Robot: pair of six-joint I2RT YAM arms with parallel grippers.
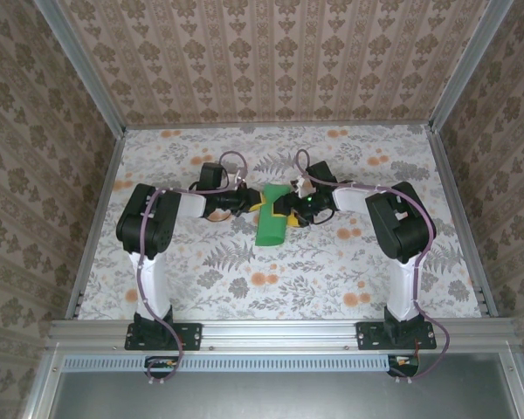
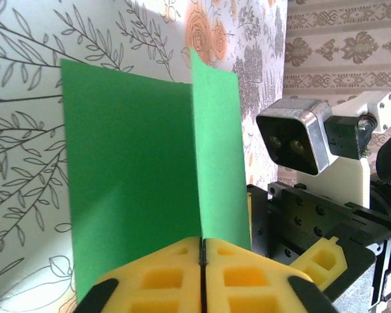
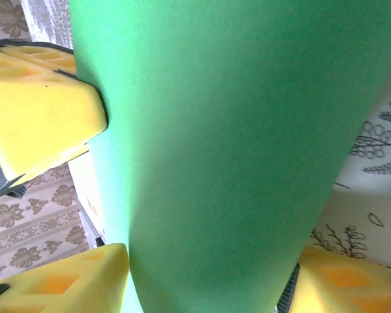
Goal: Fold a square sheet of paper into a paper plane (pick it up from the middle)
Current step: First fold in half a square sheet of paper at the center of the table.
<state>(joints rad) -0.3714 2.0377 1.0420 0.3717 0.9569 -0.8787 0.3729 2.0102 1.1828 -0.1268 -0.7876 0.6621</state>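
Top external view: the bench wears a pale cloth printed with ferns and orange blossoms, and striped damask walls close it in at 9, 12 and 3 o'clock. A metal rail runs along the 6 o'clock edge. At mid-bench the green paper lies between the two wrists, long axis running from 12 to 6 o'clock, the far end leaning a touch toward 1.

From the left wrist, the paper is creased lengthwise — one flap lies flat, the other curves over above it. The left tool is squeezed fully together on that crease toward the far end.

From the right wrist, the right tool stands partly spread, the paper bowed between its fingers — whether they press it I cannot tell.
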